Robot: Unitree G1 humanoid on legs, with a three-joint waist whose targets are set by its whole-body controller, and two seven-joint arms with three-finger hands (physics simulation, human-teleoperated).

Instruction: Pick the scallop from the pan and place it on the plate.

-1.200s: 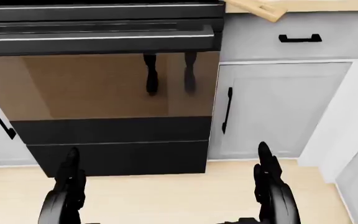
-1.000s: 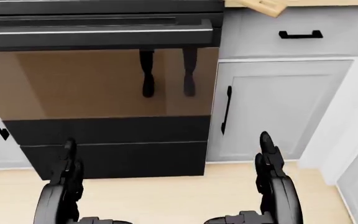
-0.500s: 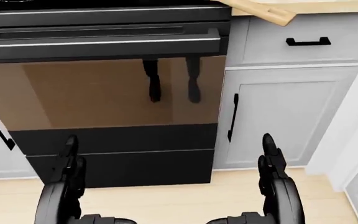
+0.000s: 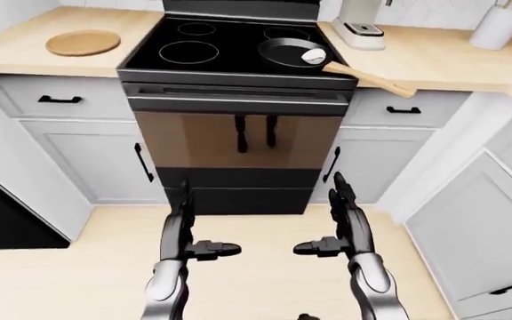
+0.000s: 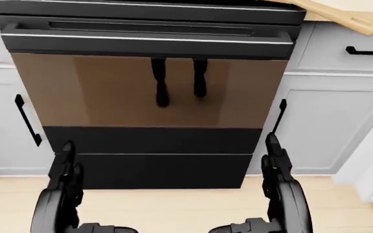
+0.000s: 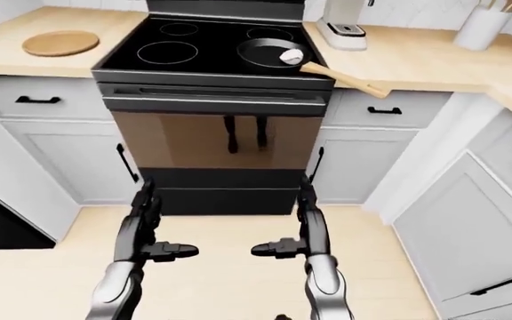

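— Scallop (image 4: 314, 56)?
— In the pan (image 4: 289, 53) on the stove (image 4: 238, 47), right side; plate (image 4: 83, 43) sits far left on the counter (image 4: 7, 50).
— Hands?
— I see left hand (image 4: 183, 230) and right hand (image 4: 345, 227) low (fingers spread) — both holding nothing.

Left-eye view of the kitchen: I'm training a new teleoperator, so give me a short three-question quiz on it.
1. True or false: the scallop lies in the pan on the stove.
2. In the left-eye view, the plate sits on the counter to which side of the stove? A) left B) right
3. What are the left hand and right hand holding?

Key:
1. True; it rests by the pan's right rim, near the wooden handle.
2. A.
3. Nothing; both are open, low before the oven door.
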